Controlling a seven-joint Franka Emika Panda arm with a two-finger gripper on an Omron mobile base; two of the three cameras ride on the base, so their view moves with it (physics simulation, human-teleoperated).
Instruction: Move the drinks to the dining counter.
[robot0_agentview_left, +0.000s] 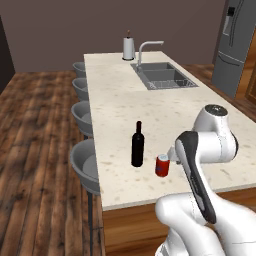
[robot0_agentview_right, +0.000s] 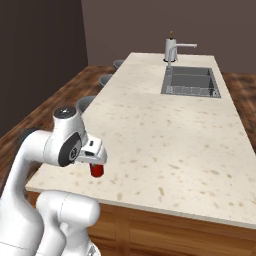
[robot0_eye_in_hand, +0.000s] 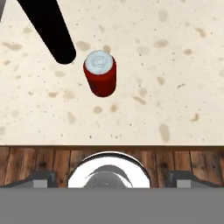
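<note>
On the dining counter (robot0_agentview_left: 120, 95) near its front edge, a small red can (robot0_agentview_left: 162, 165) stands upright. A tall black wine bottle (robot0_agentview_left: 137, 145) stands just to its left. My gripper (robot0_agentview_left: 173, 153) hovers higher than the can and in front of it, partly hidden by my own arm. In the right base view the gripper (robot0_agentview_right: 95, 158) seems to sit over the can (robot0_agentview_right: 96, 171). The hand view looks down on the can (robot0_eye_in_hand: 100, 74), which stands free on the stone (robot0_eye_in_hand: 153, 65), with the wine bottle (robot0_eye_in_hand: 46, 28) beside it. There the gripper (robot0_eye_in_hand: 112, 178) is open with nothing between its widely spread fingers.
A steel sink (robot0_agentview_left: 162, 76) with a curved faucet (robot0_agentview_left: 145, 50) and a white dispenser (robot0_agentview_left: 129, 47) lies at the counter's far end. Grey round stools (robot0_agentview_left: 85, 162) line the left side. A steel fridge (robot0_agentview_left: 235, 45) stands at the right. A wooden floor (robot0_agentview_left: 35, 150) surrounds the island.
</note>
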